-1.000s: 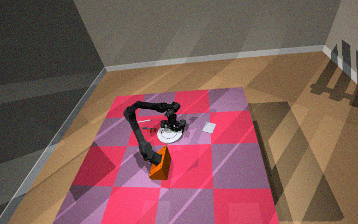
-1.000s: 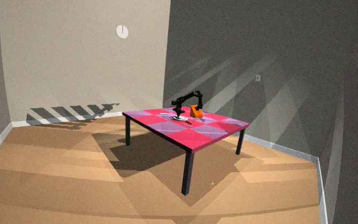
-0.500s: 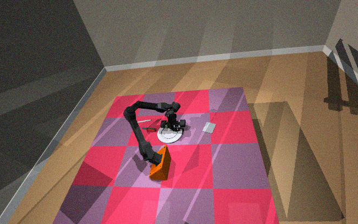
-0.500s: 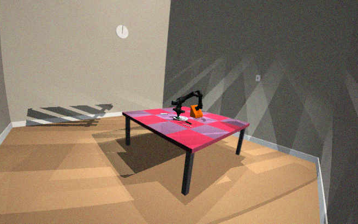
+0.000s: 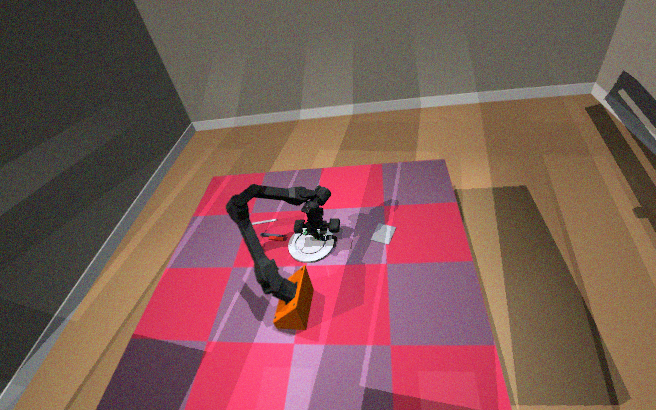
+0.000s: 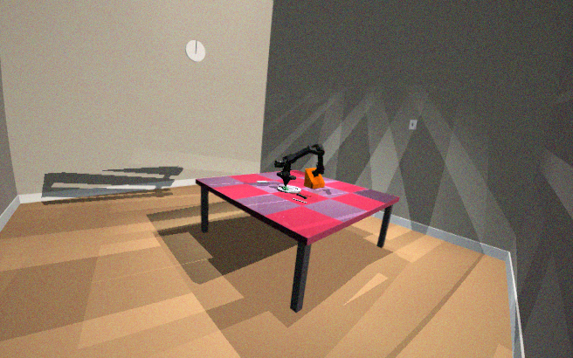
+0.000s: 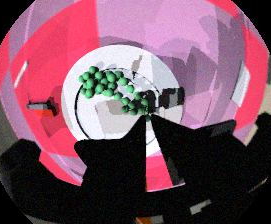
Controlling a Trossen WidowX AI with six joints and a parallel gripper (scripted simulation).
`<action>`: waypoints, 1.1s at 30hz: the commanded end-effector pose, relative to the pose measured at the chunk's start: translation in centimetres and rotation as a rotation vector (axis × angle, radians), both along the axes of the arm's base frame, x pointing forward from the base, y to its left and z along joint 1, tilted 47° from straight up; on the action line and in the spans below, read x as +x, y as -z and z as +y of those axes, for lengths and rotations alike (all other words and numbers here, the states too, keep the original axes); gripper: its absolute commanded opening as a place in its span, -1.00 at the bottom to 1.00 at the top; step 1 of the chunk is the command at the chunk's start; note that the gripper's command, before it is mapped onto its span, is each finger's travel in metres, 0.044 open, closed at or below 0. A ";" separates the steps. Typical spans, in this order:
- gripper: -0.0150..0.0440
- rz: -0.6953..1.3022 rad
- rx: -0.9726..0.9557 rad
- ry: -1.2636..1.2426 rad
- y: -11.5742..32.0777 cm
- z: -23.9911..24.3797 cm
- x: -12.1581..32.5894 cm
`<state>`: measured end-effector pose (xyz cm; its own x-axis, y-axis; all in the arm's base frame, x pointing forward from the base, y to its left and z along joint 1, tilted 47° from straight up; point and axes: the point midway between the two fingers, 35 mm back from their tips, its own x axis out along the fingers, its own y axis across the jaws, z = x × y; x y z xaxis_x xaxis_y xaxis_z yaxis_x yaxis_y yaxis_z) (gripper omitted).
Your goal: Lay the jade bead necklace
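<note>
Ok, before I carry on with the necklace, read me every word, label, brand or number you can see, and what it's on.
No readable text in any view.
Wall clock: no numerals can be made out.
Round bead board: no lettering visible.
Pale square: too blurred to tell.

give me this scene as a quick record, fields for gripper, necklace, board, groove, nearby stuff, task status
gripper: black gripper, shut on one end of the necklace
necklace: jade bead necklace, bunched at one side
board: round bead board, white, under the necklace
groove: dark ring, much of it without beads
nearby: pale square; red-and-black item
task status: unfinished
</note>
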<state>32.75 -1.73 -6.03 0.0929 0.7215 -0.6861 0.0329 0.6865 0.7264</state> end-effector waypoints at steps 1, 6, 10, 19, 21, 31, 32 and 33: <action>-0.49 -0.004 0.002 0.003 0.3 -0.6 0.4; -0.49 -0.005 0.001 0.003 1.2 -1.5 0.9; -0.49 -0.005 0.001 0.003 1.3 -1.6 0.9; -0.40 -0.009 0.000 0.003 1.6 -1.3 1.1; -0.22 -0.009 0.000 0.003 1.6 -1.3 1.1; 0.67 -0.009 0.000 0.003 1.5 -1.3 1.1; 0.75 -0.008 0.000 0.003 1.5 -1.4 1.0; 0.84 -0.006 0.001 0.003 1.4 -1.5 1.0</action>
<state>33.74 -3.02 -7.59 0.0989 0.7210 -0.6859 0.0319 0.6866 0.7263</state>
